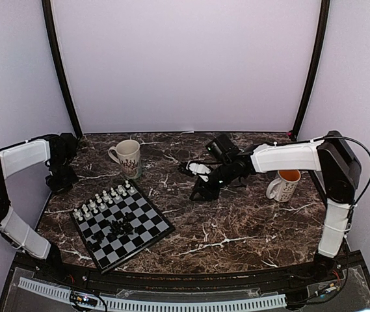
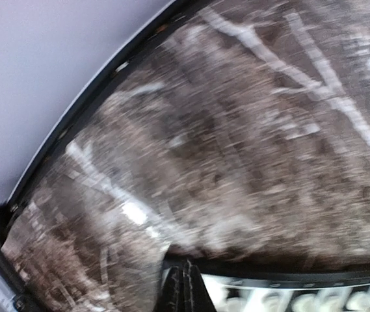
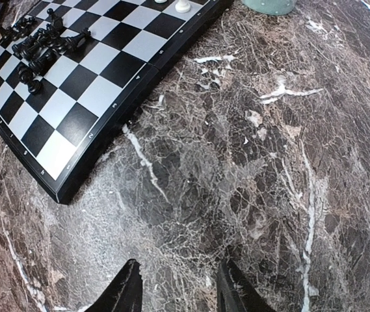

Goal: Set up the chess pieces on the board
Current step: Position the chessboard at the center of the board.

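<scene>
Dark marble tabletop [image 1: 237,227], pale walls [image 1: 185,65]. The board [image 1: 147,229] at eight o'clock, white pieces [image 1: 103,198] ranked, black pieces [image 1: 119,227] mostly heaped centrally. Patterned mug [image 1: 129,158] at eleven, orange-lined mug [image 1: 284,184] at three, contents unseen. Left gripper [image 2: 186,279] closed; right gripper [image 3: 178,266] parted, empty.

One board [image 1: 147,221] lay on the surface [image 1: 237,227]. Two mugs stood there: a patterned mug [image 1: 127,158] and a mug with an orange inside [image 1: 284,184]. The white pieces [image 1: 103,197] formed two rows and the black pieces [image 1: 121,226] one main heap and a smaller group apart, both too small to count.
</scene>
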Motion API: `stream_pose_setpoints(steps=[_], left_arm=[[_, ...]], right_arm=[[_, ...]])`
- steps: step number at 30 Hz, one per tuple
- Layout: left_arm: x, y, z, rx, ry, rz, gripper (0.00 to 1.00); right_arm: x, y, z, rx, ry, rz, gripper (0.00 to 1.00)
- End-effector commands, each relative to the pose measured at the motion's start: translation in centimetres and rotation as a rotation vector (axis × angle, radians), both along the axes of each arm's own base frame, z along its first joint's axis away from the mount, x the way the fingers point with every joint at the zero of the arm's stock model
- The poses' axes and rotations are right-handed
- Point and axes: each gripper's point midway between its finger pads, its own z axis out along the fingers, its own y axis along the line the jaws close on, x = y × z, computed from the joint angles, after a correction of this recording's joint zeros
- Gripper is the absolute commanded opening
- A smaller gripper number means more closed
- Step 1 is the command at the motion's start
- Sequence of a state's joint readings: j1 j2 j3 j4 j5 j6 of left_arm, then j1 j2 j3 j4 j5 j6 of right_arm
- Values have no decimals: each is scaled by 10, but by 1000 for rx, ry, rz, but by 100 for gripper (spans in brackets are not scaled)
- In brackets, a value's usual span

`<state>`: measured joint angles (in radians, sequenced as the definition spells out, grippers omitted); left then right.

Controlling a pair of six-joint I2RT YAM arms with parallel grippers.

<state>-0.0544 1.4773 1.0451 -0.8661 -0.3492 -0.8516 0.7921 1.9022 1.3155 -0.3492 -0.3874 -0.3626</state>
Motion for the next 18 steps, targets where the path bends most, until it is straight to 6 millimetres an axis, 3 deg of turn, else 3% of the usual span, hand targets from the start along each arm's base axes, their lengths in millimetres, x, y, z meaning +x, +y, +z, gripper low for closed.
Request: stream_pose_setpoints(steps=[1,12,18], left_arm=[[-64,24,5,108,127,144,0],[-90,8,-43,-125,123,205,0],[-75,1,-56,-172,61,166,0]], right_arm=[[-2,5,24,80,-31,28,40],[-2,6,19,89,7,26,40],[2,17,-2,82,94,-4,41]])
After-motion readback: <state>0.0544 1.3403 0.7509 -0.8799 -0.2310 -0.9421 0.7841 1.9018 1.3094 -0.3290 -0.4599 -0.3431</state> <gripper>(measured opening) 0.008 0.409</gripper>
